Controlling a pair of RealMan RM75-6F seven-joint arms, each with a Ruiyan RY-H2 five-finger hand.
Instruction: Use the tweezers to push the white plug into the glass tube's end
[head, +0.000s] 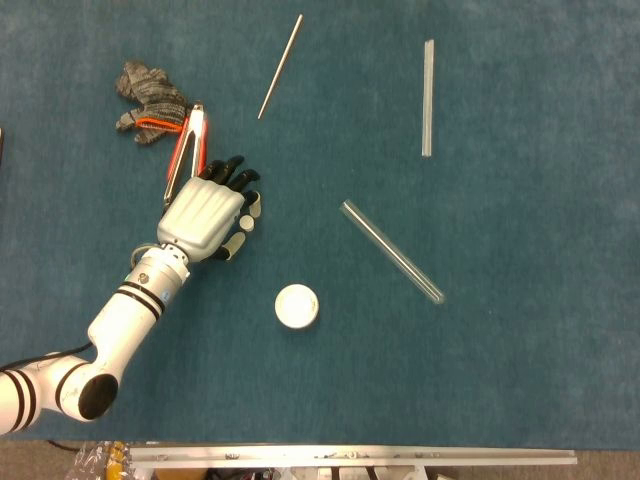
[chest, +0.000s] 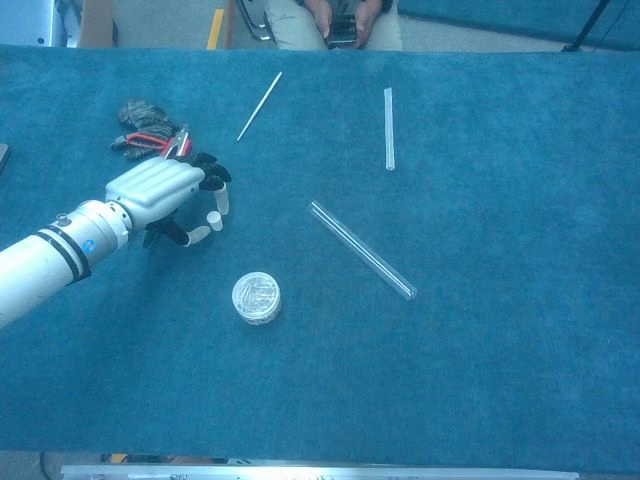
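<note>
One small white cylindrical plug (chest: 214, 220) lies just under the fingertips of the left hand (head: 205, 212), whose fingers are spread apart, holding nothing; red-handled metal tweezers (head: 186, 143) lie just beyond this hand.

Head view looks straight down, chest view seemingly lower and tilted; both share the table (head: 520, 330).
</note>
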